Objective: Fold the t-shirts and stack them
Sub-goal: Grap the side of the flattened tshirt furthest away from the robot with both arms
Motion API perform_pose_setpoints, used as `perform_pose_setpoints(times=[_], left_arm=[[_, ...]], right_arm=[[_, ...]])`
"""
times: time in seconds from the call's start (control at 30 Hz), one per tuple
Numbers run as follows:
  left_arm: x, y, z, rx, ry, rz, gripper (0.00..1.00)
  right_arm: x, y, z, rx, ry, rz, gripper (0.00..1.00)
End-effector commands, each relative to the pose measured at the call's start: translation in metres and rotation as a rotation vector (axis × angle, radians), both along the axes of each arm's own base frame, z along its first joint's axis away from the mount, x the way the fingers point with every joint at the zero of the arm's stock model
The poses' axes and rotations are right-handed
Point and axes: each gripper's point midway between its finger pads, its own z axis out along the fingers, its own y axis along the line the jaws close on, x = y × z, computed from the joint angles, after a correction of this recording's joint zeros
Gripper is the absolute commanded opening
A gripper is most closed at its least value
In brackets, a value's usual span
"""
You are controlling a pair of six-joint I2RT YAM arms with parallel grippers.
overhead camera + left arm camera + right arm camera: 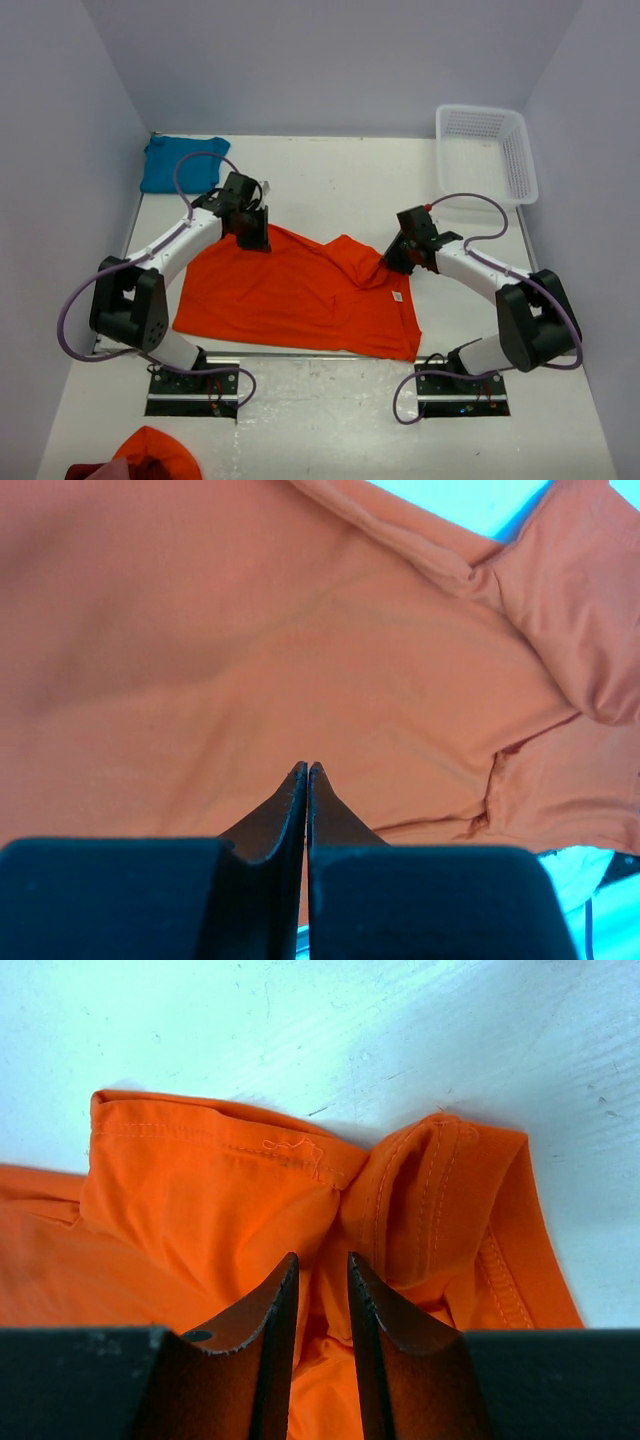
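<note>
Over bunched orange t-shirt (200, 1190), the right gripper (322, 1260) stands narrowly parted. The closed left gripper is empty.

This looks like a robotics lab booth. Bare pale walls (330, 60) box in a white table (330, 420). A cabled left arm (150, 270) and right arm (500, 285) are bolted along the bottom edge, and a plastic basket (485, 150) sits upper right.

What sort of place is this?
Likely a robot lab cell: a white table boxed in by plain walls, two arms bolted at its edge, a shirt and basket as props.
</note>
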Motion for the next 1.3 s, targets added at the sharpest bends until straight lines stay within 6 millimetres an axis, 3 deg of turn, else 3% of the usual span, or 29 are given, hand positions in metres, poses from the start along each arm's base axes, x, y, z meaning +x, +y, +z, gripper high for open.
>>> perform_pose_setpoints(times=[0.0, 0.1, 0.27, 0.57, 0.73, 1.07, 1.27], left_arm=[[0.029, 0.001, 0.021, 0.035, -0.094, 0.023, 0.0], [0.052, 0.017, 0.027, 0.144, -0.122, 0.117, 0.0], [0.077, 0.066, 0.038, 0.454, -0.155, 0.307, 0.0], [0.073, 0.116, 0.057, 0.803, -0.247, 0.53, 0.0], [0.06, 0.122, 0.049, 0.938, -0.224, 0.566, 0.0], [0.056, 0.114, 0.085, 0.981, -0.328, 0.59, 0.0], [0.056, 0.111, 0.094, 1.0, -0.35, 0.582, 0.0]], right_arm=[[0.015, 0.006, 0.003, 0.032, -0.032, -0.001, 0.28], [0.02, 0.008, 0.002, 0.03, -0.039, 0.007, 0.27], [0.022, 0.015, 0.009, 0.058, -0.053, 0.048, 0.27], [0.024, 0.009, 0.027, 0.009, -0.09, 0.085, 0.28], [0.026, 0.009, 0.033, -0.004, -0.097, 0.101, 0.28], [0.021, 0.007, 0.04, 0.004, -0.112, 0.097, 0.28], [0.017, 0.006, 0.038, 0.009, -0.11, 0.089, 0.28]])
